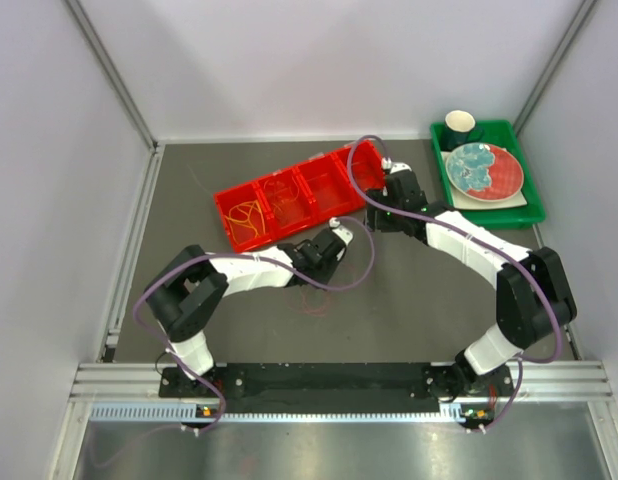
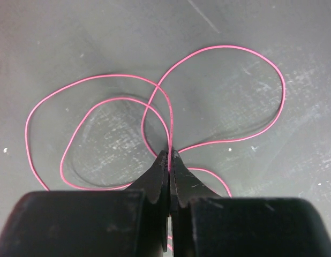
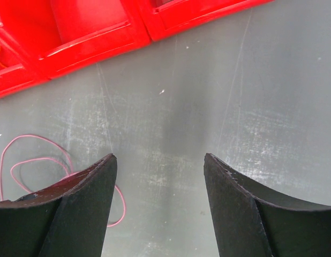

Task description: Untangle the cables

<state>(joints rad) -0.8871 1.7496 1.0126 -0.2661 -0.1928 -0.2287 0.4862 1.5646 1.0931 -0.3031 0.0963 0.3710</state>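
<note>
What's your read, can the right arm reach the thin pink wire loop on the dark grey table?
Probably yes: the right gripper hangs open over bare table, with the pink wire close beside it and nothing between. The left gripper is shut on that wire, so they may crowd.

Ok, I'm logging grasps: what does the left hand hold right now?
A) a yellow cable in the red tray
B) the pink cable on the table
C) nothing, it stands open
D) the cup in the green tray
B: the left wrist view shows the left hand pinched shut on the pink cable, its loops spread over the dark table.
</note>
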